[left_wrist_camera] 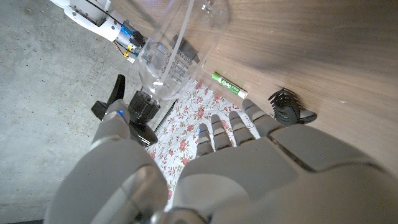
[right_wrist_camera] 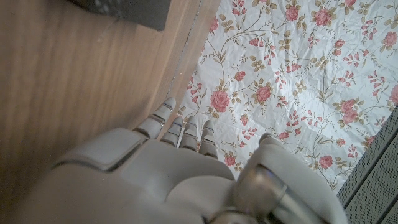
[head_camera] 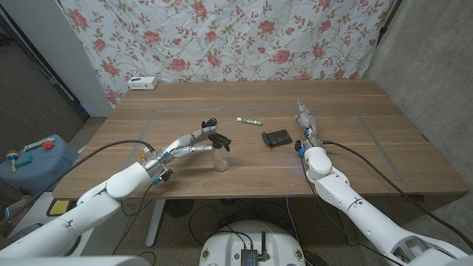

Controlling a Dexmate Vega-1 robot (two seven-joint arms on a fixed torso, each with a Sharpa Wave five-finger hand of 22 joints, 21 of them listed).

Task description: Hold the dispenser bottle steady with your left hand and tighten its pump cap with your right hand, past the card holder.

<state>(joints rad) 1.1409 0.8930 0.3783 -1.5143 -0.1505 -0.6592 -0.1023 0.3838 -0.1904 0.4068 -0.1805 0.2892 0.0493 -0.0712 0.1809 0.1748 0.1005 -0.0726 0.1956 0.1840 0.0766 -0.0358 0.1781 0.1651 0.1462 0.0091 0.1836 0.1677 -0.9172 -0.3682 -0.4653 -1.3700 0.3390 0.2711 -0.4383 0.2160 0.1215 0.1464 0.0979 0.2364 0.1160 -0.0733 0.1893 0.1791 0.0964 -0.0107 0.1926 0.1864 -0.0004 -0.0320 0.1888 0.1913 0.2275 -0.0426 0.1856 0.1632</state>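
- While my left hand (head_camera: 194,142) clamps the clear dispenser bottle (head_camera: 219,161), its black pump cap (head_camera: 219,138) could tip sideways.
- My right hand (head_camera: 304,118), fingers straight and together, holds nothing; reaching across, it could knock the card holder (head_camera: 277,137).

A makeshift lab: floral sheet (head_camera: 244,41) as backdrop, wooden table (head_camera: 185,100), bare concrete floor (left_wrist_camera: 37,93).

Bottle (head_camera: 220,161) is clear glossy plastic with a matt black pump cap (left_wrist_camera: 144,108); table (head_camera: 355,159) is smooth matt wood, backdrop (head_camera: 244,37) floral cloth.
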